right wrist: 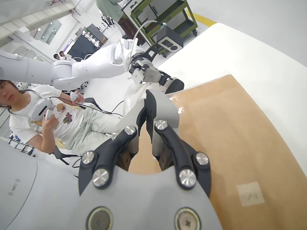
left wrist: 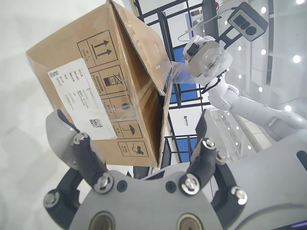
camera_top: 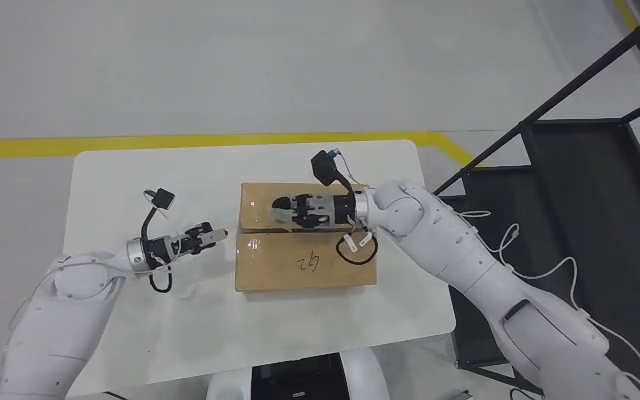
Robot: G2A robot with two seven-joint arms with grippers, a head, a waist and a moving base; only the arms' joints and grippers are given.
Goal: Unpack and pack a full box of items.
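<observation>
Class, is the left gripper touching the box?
No. The top view puts the left gripper right beside the box, with a small gap between them.

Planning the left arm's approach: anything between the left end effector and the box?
Nothing visible. The left end effector is open beside the box, facing its labelled side, only bare table between. The right end effector is over the box top, off that path.

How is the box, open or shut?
Barely open: the box flaps lie nearly flat, but a dark gap shows under one.
</observation>
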